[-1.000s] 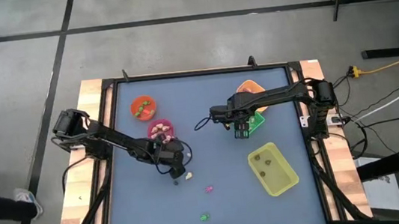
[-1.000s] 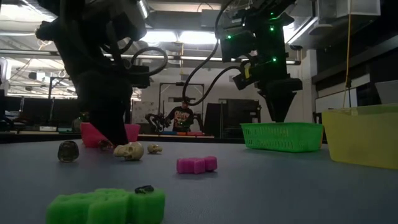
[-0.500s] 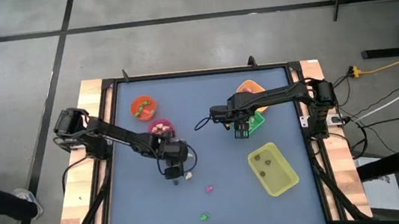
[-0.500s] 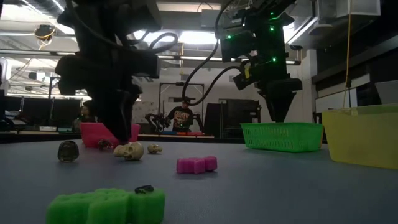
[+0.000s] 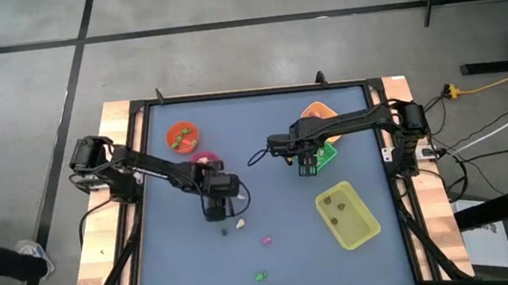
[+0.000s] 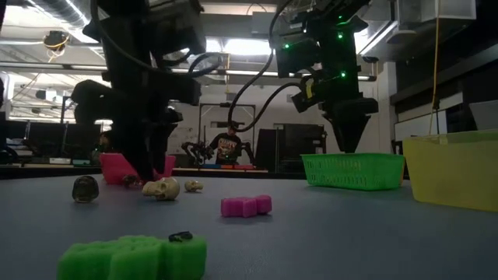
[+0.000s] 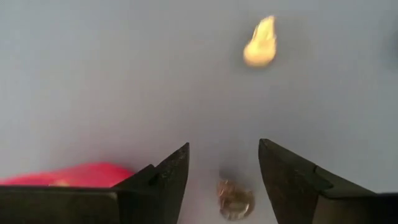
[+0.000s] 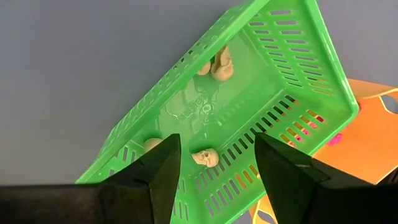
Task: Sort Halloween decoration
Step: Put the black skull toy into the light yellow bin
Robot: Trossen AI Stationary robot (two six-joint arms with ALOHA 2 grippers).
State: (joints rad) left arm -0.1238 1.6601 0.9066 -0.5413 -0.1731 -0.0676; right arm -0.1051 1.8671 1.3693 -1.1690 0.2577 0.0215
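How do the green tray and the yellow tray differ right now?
The green slotted plastic tray has perforated lattice walls; the yellow plastic tray has solid walls. The green tray holds cream-white skull trinkets; the yellow tray holds a few small dark pieces. The right hand hovers open over the green tray; no hand is above the yellow one. Both are rectangular and sit on the table's right side.

The left arm reaches toward the table's centre, its left gripper (image 5: 220, 207) pointing down with fingers (image 7: 171, 171) parted. The right arm stretches toward nine o'clock, right gripper (image 5: 307, 163) hanging spread, empty.
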